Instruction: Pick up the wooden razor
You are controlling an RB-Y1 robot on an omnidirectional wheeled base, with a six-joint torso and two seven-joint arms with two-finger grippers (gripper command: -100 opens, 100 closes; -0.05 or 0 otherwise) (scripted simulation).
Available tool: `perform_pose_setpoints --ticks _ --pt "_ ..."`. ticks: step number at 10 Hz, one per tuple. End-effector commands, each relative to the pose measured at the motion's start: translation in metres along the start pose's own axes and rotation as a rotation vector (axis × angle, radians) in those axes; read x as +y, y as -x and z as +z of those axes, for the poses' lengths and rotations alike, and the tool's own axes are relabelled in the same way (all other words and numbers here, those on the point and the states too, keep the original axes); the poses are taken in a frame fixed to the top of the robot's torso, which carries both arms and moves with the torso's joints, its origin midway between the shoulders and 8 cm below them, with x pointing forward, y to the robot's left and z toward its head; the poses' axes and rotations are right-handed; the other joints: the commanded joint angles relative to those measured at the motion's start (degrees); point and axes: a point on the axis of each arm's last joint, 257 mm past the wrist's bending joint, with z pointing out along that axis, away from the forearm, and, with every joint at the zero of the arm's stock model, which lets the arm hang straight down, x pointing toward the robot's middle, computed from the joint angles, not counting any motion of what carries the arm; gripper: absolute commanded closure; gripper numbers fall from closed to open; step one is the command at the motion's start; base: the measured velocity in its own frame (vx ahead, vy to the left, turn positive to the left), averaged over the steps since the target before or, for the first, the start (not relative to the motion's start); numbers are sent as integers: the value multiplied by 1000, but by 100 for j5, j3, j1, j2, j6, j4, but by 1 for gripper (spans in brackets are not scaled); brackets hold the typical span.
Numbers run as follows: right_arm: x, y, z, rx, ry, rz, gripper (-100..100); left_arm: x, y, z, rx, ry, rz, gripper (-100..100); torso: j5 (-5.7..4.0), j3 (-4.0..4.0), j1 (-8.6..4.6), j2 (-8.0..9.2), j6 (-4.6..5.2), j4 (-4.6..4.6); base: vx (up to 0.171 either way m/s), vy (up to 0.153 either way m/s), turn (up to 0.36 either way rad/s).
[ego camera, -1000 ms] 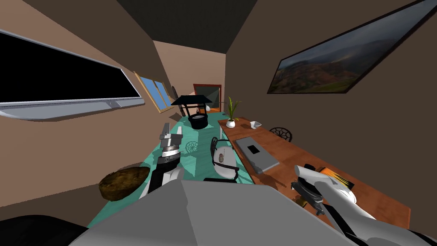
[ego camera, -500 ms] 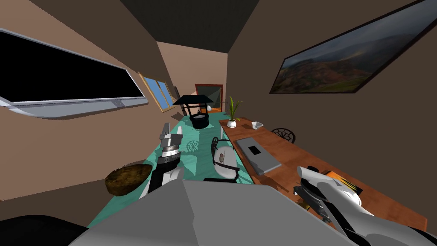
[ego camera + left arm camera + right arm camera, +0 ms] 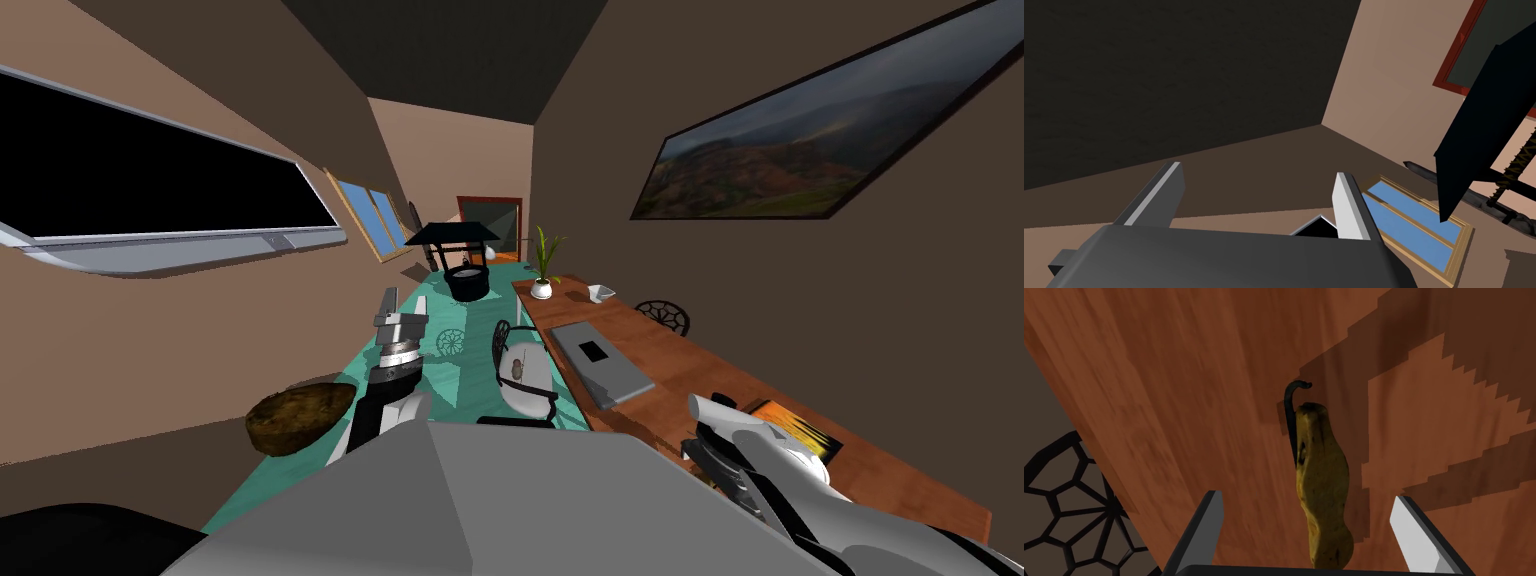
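Observation:
The wooden razor [image 3: 1321,488], a knobbly yellow-brown handle with a thin black curved blade [image 3: 1291,418] at its far end, lies flat on the reddish-brown wooden table [image 3: 1174,388]. My right gripper [image 3: 1307,498] hangs open just above it, one finger on each side of the handle and neither touching it. In the head view the right arm [image 3: 760,450] reaches over the table's near end. My left gripper [image 3: 395,303] is raised in front of my chest, open and empty [image 3: 1259,172].
On the table [image 3: 680,360] lie a grey laptop [image 3: 603,362], an orange book [image 3: 797,428] beside my right arm, a white bowl [image 3: 600,292] and a potted plant [image 3: 541,270]. A white chair [image 3: 525,375] stands at the table's edge; a black wire chair [image 3: 1064,508] is across the table from the razor.
My right arm has edged slightly left over the table, uncovering more of the orange book. The head view shifted a little at first. The left arm has not moved.

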Motion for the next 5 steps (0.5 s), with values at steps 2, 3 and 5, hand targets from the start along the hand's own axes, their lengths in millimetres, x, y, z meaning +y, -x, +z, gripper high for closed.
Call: perform_pose_setpoints --ticks 2,3,5 --pt "0 0 0 0 0 0 100 0 0 0 0 0 0 0 -1 -2 2 -2 2 -2 0 0 0" --pt "1 0 0 -1 2 -2 100 0 0 0 0 0 0 0 -2 -2 2 -2 6 -3 0 0 0" --pt "1 0 0 -1 1 -3 100 0 0 0 0 0 0 0 -3 -4 1 -5 5 -4 0 0 0"
